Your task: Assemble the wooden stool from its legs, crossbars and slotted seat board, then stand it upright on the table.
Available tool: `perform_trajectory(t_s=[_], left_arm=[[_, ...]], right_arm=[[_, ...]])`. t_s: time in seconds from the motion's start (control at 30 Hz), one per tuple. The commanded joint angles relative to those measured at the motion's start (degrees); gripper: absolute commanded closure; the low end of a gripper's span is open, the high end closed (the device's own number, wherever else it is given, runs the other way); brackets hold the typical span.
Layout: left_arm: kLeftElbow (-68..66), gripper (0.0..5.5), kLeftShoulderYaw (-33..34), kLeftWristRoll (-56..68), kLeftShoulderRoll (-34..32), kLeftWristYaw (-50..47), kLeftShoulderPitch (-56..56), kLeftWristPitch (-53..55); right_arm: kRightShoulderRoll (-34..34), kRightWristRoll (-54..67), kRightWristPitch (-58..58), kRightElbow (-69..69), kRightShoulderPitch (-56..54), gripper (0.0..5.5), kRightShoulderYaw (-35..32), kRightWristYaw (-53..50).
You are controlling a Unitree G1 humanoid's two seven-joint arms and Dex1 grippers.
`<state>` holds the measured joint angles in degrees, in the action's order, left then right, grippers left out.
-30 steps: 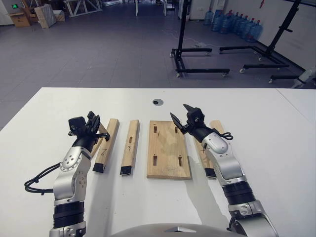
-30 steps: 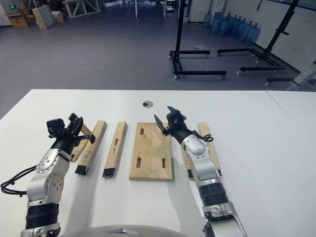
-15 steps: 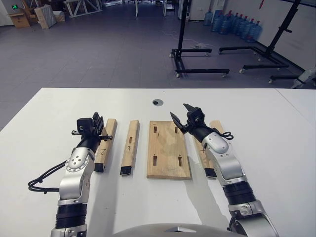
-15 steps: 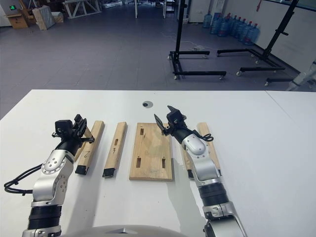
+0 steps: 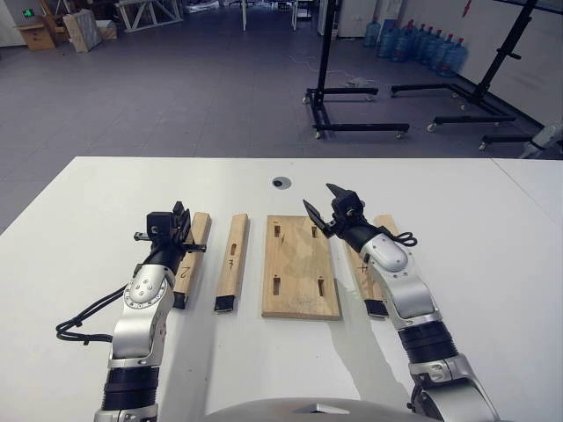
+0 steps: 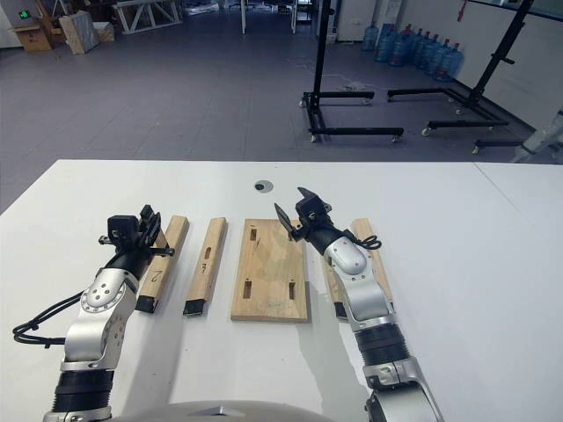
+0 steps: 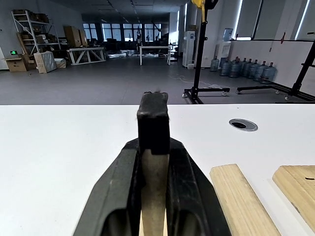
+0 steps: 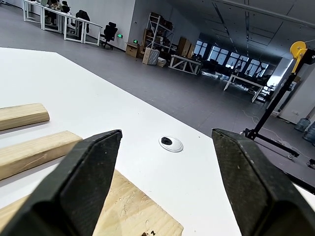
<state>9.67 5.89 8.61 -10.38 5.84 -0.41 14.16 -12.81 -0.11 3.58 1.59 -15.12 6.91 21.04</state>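
The slotted seat board (image 5: 299, 264) lies flat mid-table. To its left lie two wooden legs with black end caps, one marked 2 (image 5: 188, 260) and one closer to the board (image 5: 232, 261). My left gripper (image 5: 172, 230) sits just left of leg 2, shut on a third wooden leg (image 7: 153, 196) whose black cap (image 7: 153, 120) sticks out past the fingers. My right gripper (image 5: 323, 209) hangs open over the board's far right corner, nothing between its fingers. More wooden pieces (image 5: 376, 274) lie right of the board, partly under the right arm.
A round cable hole (image 5: 281, 182) sits in the white table (image 5: 457, 220) beyond the board. Past the far edge stand black wheeled frames (image 5: 356, 92) and water bottles. A black cable (image 5: 84, 321) trails from the left arm.
My left arm has swung right, and the leg it holds stands upright beside leg 2. The right arm has stayed put.
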Motion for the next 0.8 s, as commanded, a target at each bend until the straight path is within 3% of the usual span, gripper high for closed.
perform_trajectory(t_s=[0.03,0.17,0.53,0.8], left_arm=[[-3.1,5.10,-0.3,0.5,1.2,0.3,2.2,2.5],[-2.9,5.10,-0.1,0.1,1.2,0.4,1.9,2.1],[3.1,3.44,-0.4,0.4,1.2,0.4,-1.4,1.0],[7.4,3.44,2.4,1.6,-0.4,-0.2,-7.3,3.9]], right_arm=[[-0.2,-0.5,-0.4,0.2,-1.3,2.16,0.1,0.0],[0.0,-0.5,-0.5,0.3,-1.4,2.16,0.1,-0.1],[0.6,0.0,-0.8,0.8,-1.4,2.16,-0.3,-1.1],[1.6,0.4,-0.5,0.8,-1.6,2.16,-0.6,-1.4]])
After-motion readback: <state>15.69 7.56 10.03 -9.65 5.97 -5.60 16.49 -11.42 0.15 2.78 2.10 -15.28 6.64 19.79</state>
